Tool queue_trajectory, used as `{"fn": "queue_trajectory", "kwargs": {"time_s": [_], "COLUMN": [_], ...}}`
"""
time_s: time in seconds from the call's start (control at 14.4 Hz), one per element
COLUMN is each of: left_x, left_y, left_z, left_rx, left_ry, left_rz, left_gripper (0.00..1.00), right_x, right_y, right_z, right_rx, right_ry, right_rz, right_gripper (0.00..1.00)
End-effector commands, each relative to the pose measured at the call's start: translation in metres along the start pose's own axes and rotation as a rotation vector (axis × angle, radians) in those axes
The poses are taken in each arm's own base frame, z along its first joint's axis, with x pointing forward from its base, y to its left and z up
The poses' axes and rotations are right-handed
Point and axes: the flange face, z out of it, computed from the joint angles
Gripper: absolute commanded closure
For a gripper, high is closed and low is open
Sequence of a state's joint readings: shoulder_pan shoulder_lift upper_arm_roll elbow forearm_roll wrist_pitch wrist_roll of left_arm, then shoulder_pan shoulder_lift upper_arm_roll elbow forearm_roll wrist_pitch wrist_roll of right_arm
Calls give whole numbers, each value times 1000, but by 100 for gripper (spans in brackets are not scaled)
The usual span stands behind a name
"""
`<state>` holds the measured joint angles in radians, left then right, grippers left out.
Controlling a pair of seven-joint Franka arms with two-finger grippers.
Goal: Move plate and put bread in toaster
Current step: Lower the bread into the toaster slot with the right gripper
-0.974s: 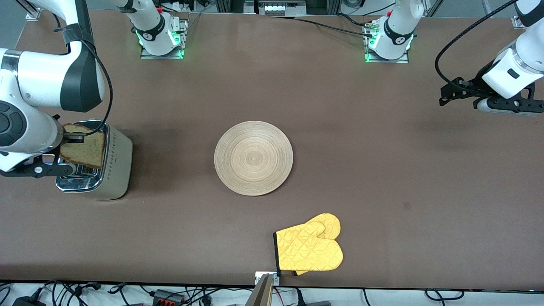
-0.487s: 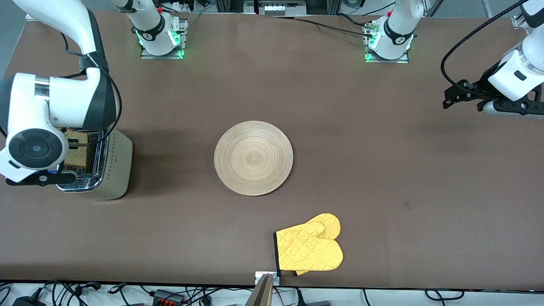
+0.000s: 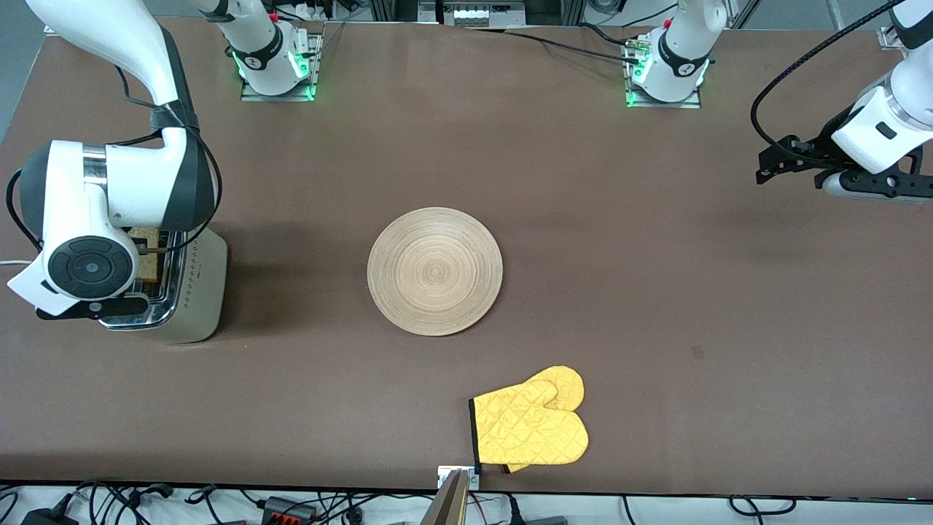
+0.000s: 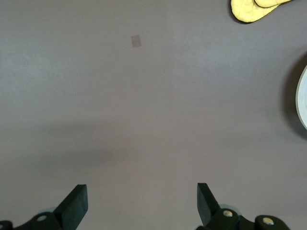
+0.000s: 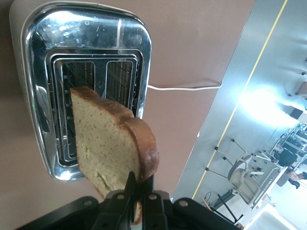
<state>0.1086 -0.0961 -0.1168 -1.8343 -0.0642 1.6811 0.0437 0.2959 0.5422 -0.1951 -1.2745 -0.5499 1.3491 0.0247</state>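
Observation:
The toaster (image 3: 197, 292) stands toward the right arm's end of the table, and its chrome top (image 5: 38, 72) with two slots shows in the right wrist view. My right gripper (image 5: 140, 184) is shut on the crust of the bread (image 5: 110, 143). It holds the slice upright right over the slots. From the front, the wrist covers most of the bread (image 3: 148, 266). The round wooden plate (image 3: 434, 271) lies at the table's middle, with its rim (image 4: 303, 100) at the edge of the left wrist view. My left gripper (image 4: 141, 196) waits open and holds nothing, above bare table at the left arm's end (image 3: 762, 164).
A yellow oven mitt (image 3: 532, 426) lies nearer to the front camera than the plate, close to the table's edge. The toaster's white cord (image 5: 182, 87) runs off toward the table's end. A small, slightly darker mark (image 4: 136, 41) is on the bare table surface.
The right arm has swung over the toaster and turned the bread from tilted to upright above the slots, so its wrist now covers most of the slice. The left arm barely shifted.

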Motion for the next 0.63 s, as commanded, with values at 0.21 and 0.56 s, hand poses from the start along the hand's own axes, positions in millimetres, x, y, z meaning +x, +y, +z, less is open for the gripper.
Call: {"fn": "queue_trajectory", "kwargs": {"time_s": [0.21,0.56], "left_x": [4,4], "left_y": [1,0], "left_z": [-6,-6], "left_rx": [7,7], "left_ry": [-6,-9], "left_rz": [-10,-11], "left_gripper": [0,0], "right_x": [1,8], "right_y": [-5,-11], "right_z": [2,3], "right_rx": [-18,-17], "right_ry": [-4,22], "right_rz": [-5,-1], "right_gripper": [100,100]}}
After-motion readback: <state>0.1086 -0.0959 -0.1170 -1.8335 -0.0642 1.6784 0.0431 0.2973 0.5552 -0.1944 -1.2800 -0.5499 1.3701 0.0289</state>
